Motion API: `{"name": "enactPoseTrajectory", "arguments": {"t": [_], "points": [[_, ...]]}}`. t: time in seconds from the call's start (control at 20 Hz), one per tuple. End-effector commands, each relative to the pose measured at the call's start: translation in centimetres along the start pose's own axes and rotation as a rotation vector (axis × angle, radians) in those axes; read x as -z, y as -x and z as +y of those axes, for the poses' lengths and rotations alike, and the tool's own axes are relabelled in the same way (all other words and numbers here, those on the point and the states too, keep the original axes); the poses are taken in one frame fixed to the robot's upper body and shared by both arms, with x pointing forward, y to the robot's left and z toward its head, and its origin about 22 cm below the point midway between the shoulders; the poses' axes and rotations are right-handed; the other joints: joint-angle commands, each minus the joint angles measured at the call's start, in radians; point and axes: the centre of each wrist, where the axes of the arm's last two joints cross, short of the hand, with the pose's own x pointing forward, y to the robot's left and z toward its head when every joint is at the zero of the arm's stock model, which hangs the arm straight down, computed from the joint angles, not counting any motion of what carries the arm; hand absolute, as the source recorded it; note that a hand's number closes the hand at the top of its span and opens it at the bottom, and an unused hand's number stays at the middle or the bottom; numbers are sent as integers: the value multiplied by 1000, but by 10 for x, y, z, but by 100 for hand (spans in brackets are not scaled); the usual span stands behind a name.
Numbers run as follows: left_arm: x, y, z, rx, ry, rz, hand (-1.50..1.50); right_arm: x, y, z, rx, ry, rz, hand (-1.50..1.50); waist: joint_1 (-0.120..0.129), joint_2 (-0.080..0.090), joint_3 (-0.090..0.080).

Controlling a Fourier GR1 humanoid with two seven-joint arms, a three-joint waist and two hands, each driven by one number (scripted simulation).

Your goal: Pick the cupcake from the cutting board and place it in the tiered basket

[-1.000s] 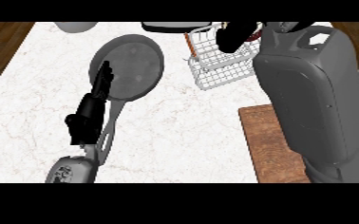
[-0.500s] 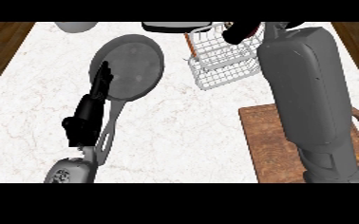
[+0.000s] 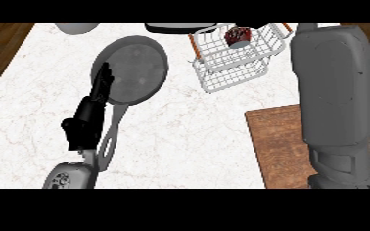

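Note:
The cupcake (image 3: 239, 36), dark red-brown, sits in the top tier of the white wire tiered basket (image 3: 230, 67) at the back of the counter. No hand touches it. My right forearm (image 3: 334, 103) rises along the right side, covering part of the wooden cutting board (image 3: 276, 142); its hand is out of the picture. The board's visible part is bare. My left hand (image 3: 88, 116) rests open at the left, fingers straight and lying along the edge of a grey frying pan (image 3: 134, 71).
The pan's handle (image 3: 110, 139) runs down toward my left forearm (image 3: 69, 176). A grey bowl (image 3: 77, 27) stands at the back left and a dark dish (image 3: 177, 27) behind the basket. The wooden floor shows past the counter's left edge.
My right hand was at the basket's top tier around the cupcake. It has let go and pulled out of view, leaving the cupcake in the basket. The left hand has stayed put.

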Motion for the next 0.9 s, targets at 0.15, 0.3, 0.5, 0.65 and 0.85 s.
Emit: {"name": "enactPoseTrajectory", "arguments": {"t": [0.15,0.3,0.5,0.65,0.85], "points": [[-8,-1,-2,8,-14,1,0,2,58,-54,148,170,149,-150,-13,-6,0],[-4,-1,-1,0,-20,11,0,-10,93,-77,256,198,205,-150,-29,-9,1],[-10,-3,0,7,-32,2,0,-28,150,-132,364,228,218,-150,-31,-11,2],[-9,13,5,-5,-29,34,0,-57,202,-163,331,259,186,-150,-40,-7,1],[-7,7,11,-10,-25,2,0,-86,249,-196,386,197,163,-150,-28,-6,1]]}}
